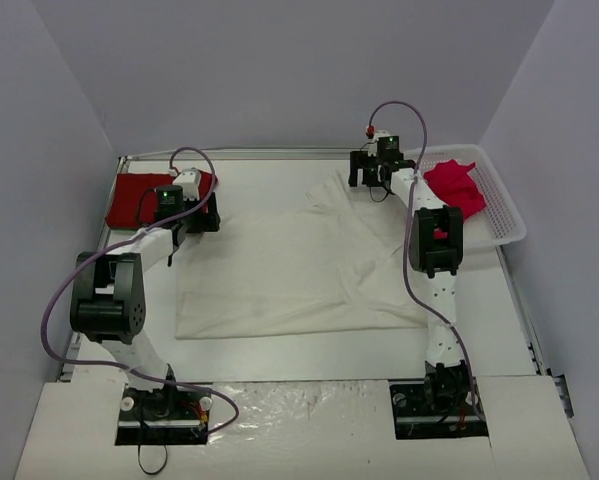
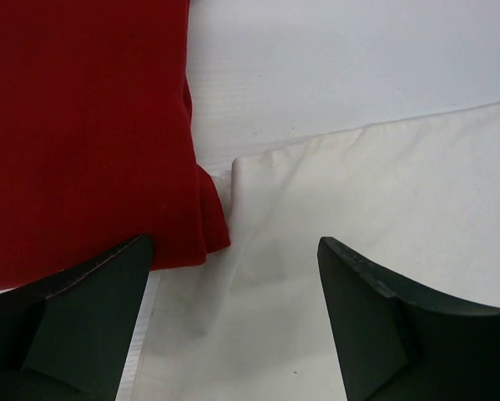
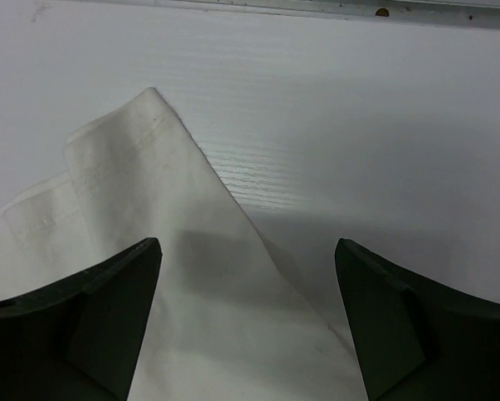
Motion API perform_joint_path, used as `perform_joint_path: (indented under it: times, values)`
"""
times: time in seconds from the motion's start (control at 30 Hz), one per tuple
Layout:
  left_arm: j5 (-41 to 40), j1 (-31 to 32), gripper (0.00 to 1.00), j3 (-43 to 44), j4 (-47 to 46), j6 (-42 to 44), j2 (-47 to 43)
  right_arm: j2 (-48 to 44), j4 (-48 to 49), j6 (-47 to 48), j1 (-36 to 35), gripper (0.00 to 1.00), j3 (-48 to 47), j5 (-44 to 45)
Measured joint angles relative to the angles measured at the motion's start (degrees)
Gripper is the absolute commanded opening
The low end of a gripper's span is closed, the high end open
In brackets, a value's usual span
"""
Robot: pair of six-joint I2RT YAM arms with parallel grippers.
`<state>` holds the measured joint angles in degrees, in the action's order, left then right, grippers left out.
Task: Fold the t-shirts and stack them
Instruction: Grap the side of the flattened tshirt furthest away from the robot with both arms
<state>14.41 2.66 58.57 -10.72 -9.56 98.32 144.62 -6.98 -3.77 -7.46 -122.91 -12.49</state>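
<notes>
White shirt: we see the white shirt (image 1: 299, 270) spread over the middle of the table (image 1: 279, 350), with wrinkles on its right side.
Red shirt: the red shirt (image 1: 134, 198) lies folded at the far left, and its edge touches the far left corner of the white shirt.
Pink shirt: the pink shirt (image 1: 457, 185) lies crumpled in the basket (image 1: 504, 225) at the far right.
Left gripper: the left gripper (image 2: 234, 246) has its jaws apart and holds nothing; it is over the place where the two shirts meet.
Right gripper: the right gripper (image 3: 248, 244) also has its jaws apart and is empty, over the pointed far right corner of the white shirt.
Risk on the left: one finger stands over red cloth, so we think a grasp here can pinch both shirts and pull the folded one open.
Risk on the right: the point is thin, so it can slip out, and the fold becomes crooked.
</notes>
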Motion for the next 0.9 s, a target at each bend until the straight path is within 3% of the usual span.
perform_joint_path:
  times: [0.53, 0.8, 0.9]
  values:
    - [1.25, -0.04, 0.81, 0.70, 1.03, 1.03, 1.14, 9.53, -4.74, 1.42, -0.20, 0.73, -15.04, -5.31]
    - [2.29, -0.04, 0.81, 0.92, 1.46, 1.40, 1.22, 12.72, -5.33, 2.71, -1.46, 0.60, -20.33, -5.66]
    - [2.62, -0.04, 0.81, 0.98, 1.55, 1.42, 1.29, 13.60, -5.75, 3.58, -2.34, 0.59, -21.73, -5.60]
